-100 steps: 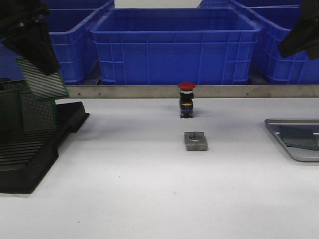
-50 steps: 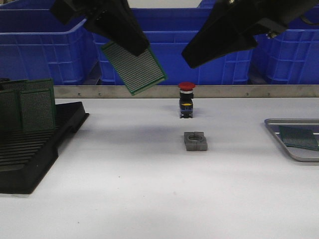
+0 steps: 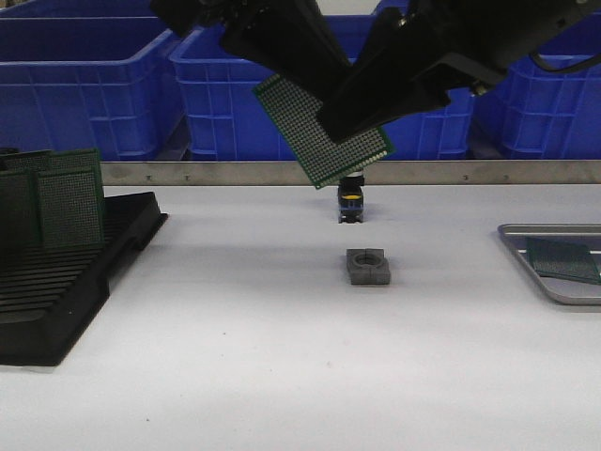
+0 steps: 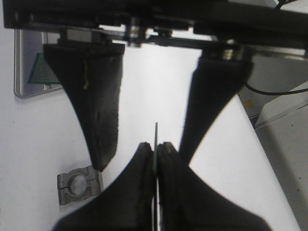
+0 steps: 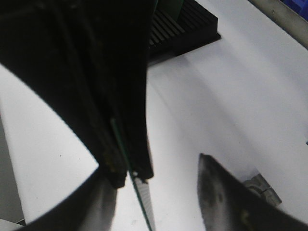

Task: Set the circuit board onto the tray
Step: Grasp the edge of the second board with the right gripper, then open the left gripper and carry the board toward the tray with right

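**Board in mid-air hand-over, tray not yet reached**

The board (image 3: 324, 132) hangs tilted above the middle of the table, pinched along its upper edge by the left gripper (image 3: 282, 80). The left wrist view shows that gripper's fingers (image 4: 144, 154) clenched on the board's thin edge, so the grasp looks firm. The right gripper (image 3: 352, 117) has its tips right at the board's lower right part; in the left wrist view its two fingers stand spread apart, one to either side of the board's edge, not yet closed on it.

Judged from this, the pick is done and the carry is about half made: the board is off the rack (image 3: 66, 291), which lies well to the left gripper's outer side with more boards standing in it. What is left seems to be the pass to the right gripper, the release by the left, and the trip to the tray (image 3: 554, 291), which sits well off to the right gripper's outer side, down on the table. One board (image 3: 563, 258) already lies flat in it.

Below the grippers on the table are a grey clamp block (image 3: 368, 266) and a button switch (image 3: 351, 202), both clear of the held board.
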Robot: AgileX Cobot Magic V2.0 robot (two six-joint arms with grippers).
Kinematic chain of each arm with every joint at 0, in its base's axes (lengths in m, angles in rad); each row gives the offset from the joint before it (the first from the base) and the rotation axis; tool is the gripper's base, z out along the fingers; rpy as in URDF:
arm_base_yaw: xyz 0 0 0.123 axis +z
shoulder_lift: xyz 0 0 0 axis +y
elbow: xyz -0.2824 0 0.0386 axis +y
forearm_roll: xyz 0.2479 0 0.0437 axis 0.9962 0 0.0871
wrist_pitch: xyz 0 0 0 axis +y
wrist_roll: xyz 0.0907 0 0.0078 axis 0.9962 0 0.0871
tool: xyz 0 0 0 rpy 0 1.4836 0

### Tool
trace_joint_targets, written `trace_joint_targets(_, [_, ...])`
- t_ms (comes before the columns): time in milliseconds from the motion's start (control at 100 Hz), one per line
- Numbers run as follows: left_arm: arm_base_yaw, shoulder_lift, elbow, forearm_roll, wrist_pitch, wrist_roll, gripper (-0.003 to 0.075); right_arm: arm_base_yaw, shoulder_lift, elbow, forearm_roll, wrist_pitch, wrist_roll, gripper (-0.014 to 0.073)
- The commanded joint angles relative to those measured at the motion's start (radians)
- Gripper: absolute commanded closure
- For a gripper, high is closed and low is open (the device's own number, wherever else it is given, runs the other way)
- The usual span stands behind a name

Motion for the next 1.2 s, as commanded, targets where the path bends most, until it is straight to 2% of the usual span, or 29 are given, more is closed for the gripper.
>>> trace_joint_targets(0, [-0.008,-0.057,-0.031,-0.070,0.057,-0.005,0.0741,0.000,-0.026,-0.032,0.047,-0.005,-0.014,0.0419])
trace_joint_targets(50, [-0.008,-0.057,-0.031,-0.070,0.057,-0.005,0.0741,0.000,-0.026,-0.032,0.047,-0.001,-0.014,0.0575])
trace_joint_targets(100, [-0.008,-0.057,-0.031,-0.070,0.057,-0.005,0.0741,0.000,-0.026,-0.032,0.047,0.001,-0.014,0.0700])
trace_joint_targets(120, [-0.008,-0.057,-0.031,-0.070,0.057,-0.005,0.0741,0.000,-0.026,-0.032,0.047,0.001,-0.014,0.0723])
trace_joint_targets(300, [-0.008,-0.057,-0.031,-0.070,0.055,-0.005,0.0738,0.000,-0.026,-0.032,0.054,0.002,-0.014,0.0708])
trace_joint_targets(370, [-0.008,-0.057,-0.031,-0.072,0.055,-0.005,0.0706,0.000,-0.026,-0.032,0.054,0.002,-0.014,0.0708])
trace_joint_targets(440, [-0.008,-0.057,-0.031,-0.080,0.055,-0.010,0.0614,-0.001,-0.026,-0.032,0.053,0.002,-0.014,0.0708])
trace_joint_targets(560, [-0.008,-0.057,-0.031,-0.085,0.038,-0.042,0.0362,-0.001,-0.026,-0.032,0.056,-0.002,0.006,0.0708])
trace_joint_targets(610, [-0.008,-0.057,-0.031,-0.083,0.023,-0.042,0.0288,-0.001,-0.026,-0.032,0.056,-0.004,0.009,0.0708])
trace_joint_targets(660, [0.000,-0.057,-0.031,-0.083,0.018,-0.042,0.0250,-0.007,-0.026,-0.032,0.056,-0.007,0.009,0.0708])
trace_joint_targets(850, [0.072,-0.057,-0.056,-0.083,0.017,-0.042,0.0247,-0.103,-0.026,-0.003,0.056,-0.008,0.053,0.0708])
trace_joint_targets(1000, [0.137,-0.057,-0.069,-0.104,0.028,-0.043,0.0247,-0.226,-0.025,0.071,0.075,-0.095,0.065,0.0708])
trace_joint_targets(1190, [0.157,-0.057,-0.069,-0.110,0.030,-0.043,0.0247,-0.394,0.013,0.107,0.218,-0.241,0.065,0.0708])
